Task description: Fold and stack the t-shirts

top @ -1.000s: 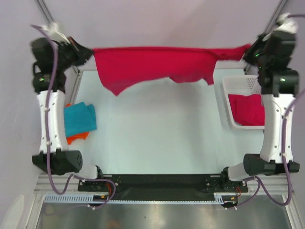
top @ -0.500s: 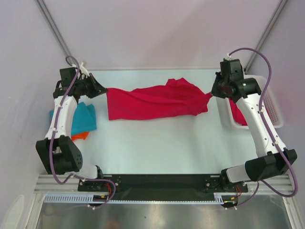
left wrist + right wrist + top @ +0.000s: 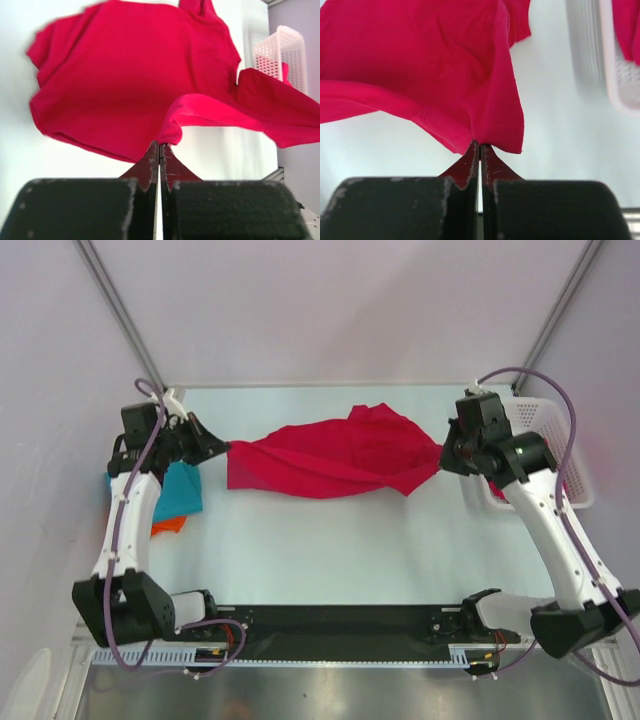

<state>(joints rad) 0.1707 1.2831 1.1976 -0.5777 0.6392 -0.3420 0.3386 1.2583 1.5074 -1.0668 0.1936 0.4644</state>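
You have brought the crimson t-shirt down from its high, taut stretch onto the table.

It now lies mid-table, its far part mostly smooth and its near edge held up, so you likely need to lay that edge down before folding. The white mesh basket on the right holds another red shirt, and the teal t-shirt lies on the orange t-shirt at the left. Your left gripper and right gripper each clench an end of the crimson cloth.
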